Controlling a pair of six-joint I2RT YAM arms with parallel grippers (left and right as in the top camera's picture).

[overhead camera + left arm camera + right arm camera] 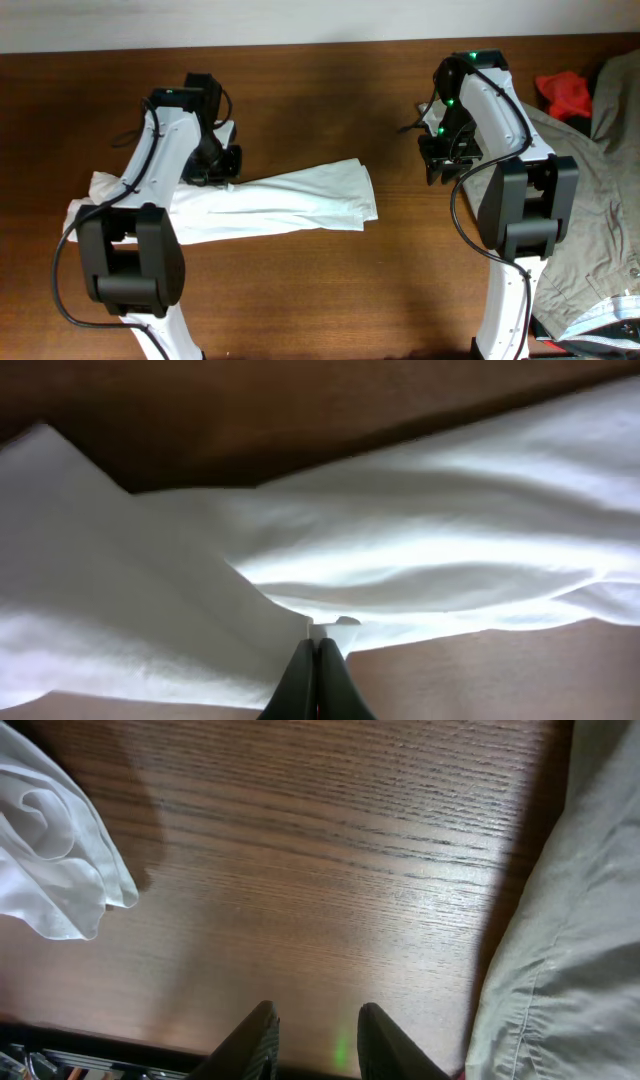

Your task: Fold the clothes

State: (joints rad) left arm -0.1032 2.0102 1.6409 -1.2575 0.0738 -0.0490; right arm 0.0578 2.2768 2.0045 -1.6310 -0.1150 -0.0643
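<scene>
The white garment (pixel 270 205) lies folded into a long band across the left half of the table. It fills the left wrist view (pixel 400 530), and its end shows in the right wrist view (pixel 50 850). My left gripper (pixel 222 172) is at the garment's back edge near its middle. Its fingers (pixel 318 652) are shut, pinching the cloth's edge. My right gripper (pixel 443 165) is over bare wood, right of the garment's end. Its fingers (pixel 315 1025) are open and empty.
A khaki-grey garment (pixel 590 200) is heaped along the right side of the table and shows in the right wrist view (pixel 570 950). A small red cloth (pixel 565 93) lies at the back right. Bare wood lies between the arms.
</scene>
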